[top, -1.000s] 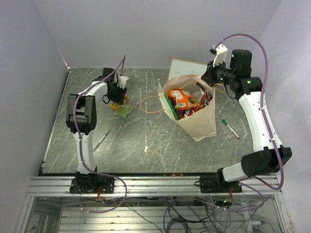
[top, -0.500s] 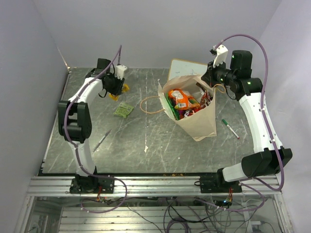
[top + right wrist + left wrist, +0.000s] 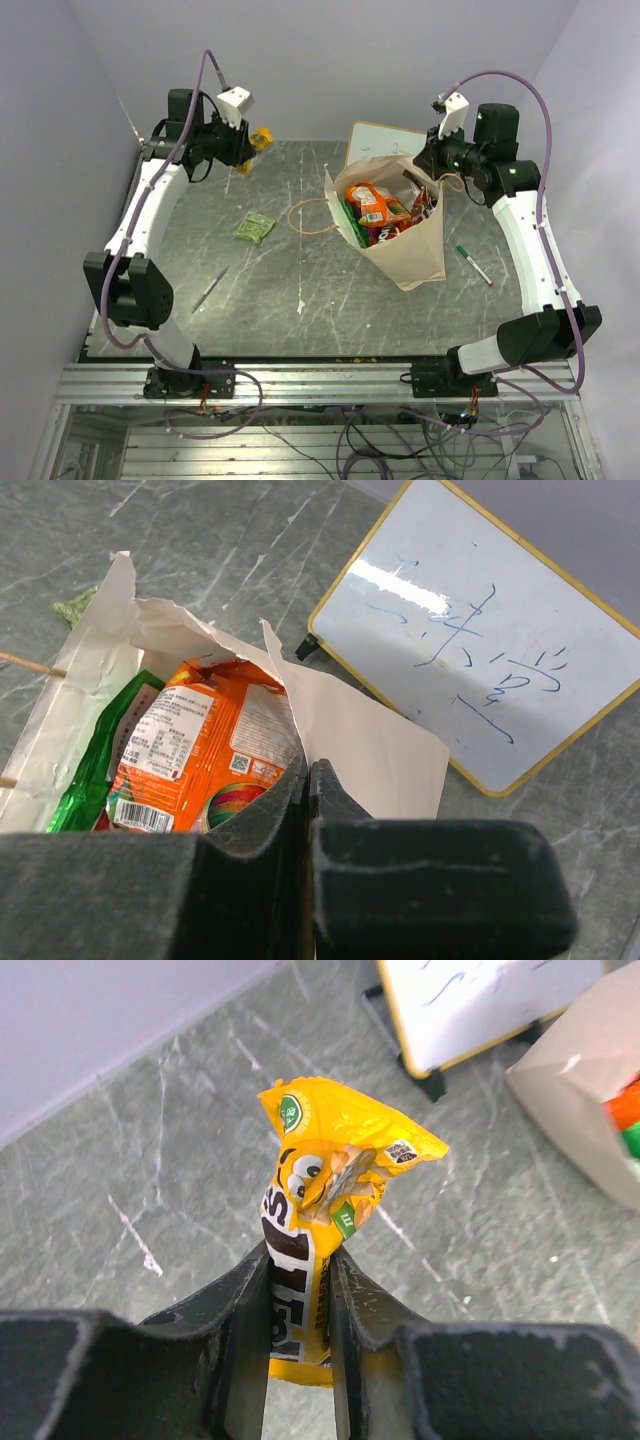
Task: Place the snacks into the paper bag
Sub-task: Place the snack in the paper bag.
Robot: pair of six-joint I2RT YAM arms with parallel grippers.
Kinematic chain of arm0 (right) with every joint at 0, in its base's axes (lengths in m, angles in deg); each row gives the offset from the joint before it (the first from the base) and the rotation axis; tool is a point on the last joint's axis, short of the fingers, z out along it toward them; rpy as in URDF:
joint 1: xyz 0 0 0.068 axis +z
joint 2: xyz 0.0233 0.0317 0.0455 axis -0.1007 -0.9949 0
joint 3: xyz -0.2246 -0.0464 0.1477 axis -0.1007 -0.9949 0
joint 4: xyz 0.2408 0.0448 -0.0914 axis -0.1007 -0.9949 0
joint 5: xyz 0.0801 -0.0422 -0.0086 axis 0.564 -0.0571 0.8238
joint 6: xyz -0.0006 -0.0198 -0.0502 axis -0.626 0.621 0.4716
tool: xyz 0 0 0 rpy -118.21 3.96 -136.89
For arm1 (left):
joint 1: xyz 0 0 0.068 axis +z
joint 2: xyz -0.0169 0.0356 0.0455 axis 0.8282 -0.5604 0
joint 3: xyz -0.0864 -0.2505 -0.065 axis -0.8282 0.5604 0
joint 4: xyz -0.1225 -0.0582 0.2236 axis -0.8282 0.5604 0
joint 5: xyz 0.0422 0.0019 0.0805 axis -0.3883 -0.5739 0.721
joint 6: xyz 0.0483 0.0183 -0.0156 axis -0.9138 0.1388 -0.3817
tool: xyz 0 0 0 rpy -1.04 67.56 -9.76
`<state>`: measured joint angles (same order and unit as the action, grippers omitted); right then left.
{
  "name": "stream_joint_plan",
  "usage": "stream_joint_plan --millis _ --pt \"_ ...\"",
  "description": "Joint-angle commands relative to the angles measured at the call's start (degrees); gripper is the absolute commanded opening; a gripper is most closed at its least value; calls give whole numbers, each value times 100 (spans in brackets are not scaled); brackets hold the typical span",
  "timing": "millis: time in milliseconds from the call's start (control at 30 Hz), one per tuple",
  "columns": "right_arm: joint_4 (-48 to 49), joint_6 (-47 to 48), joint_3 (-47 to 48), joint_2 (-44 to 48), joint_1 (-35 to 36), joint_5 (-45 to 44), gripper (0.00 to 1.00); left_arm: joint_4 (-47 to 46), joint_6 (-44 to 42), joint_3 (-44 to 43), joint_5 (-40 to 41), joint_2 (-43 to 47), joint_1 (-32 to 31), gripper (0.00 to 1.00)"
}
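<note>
My left gripper (image 3: pixel 245 150) is raised over the back left of the table, shut on a yellow snack packet (image 3: pixel 260 138). In the left wrist view the packet (image 3: pixel 330 1160) stands up between the two fingers (image 3: pixel 245 1310). The tan paper bag (image 3: pixel 410 250) stands open at centre right, with an orange packet (image 3: pixel 372 203) and green and red packets inside. My right gripper (image 3: pixel 425 175) is shut on the bag's back rim (image 3: pixel 370 740), pinching the paper, with the orange packet (image 3: pixel 200 740) just below. A small green packet (image 3: pixel 254 227) lies on the table left of the bag.
A yellow-framed whiteboard (image 3: pixel 375 137) leans behind the bag. A green-capped pen (image 3: pixel 474 265) lies right of the bag and a thin dark pen (image 3: pixel 210 290) lies at front left. The bag's cord handle (image 3: pixel 305 215) loops onto the table on its left.
My left gripper closed on the yellow packet and lifted it off the table, nearly straight up. The right arm and the bag have not moved.
</note>
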<state>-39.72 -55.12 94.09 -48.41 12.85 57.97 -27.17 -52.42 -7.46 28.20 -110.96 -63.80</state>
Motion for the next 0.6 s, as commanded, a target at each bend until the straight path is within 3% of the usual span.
stream_joint_plan --millis 0,233,567 --pt "-49 17 -57 200 -39 132 0 -219 518 -336 -600 406 -112 34" --pt "-33 0 -73 237 -39 183 0 -203 977 -790 -837 527 -741 34" --pt "-6 -44 -143 306 -39 259 0 -222 1210 -1350 -418 93 -2421 33"
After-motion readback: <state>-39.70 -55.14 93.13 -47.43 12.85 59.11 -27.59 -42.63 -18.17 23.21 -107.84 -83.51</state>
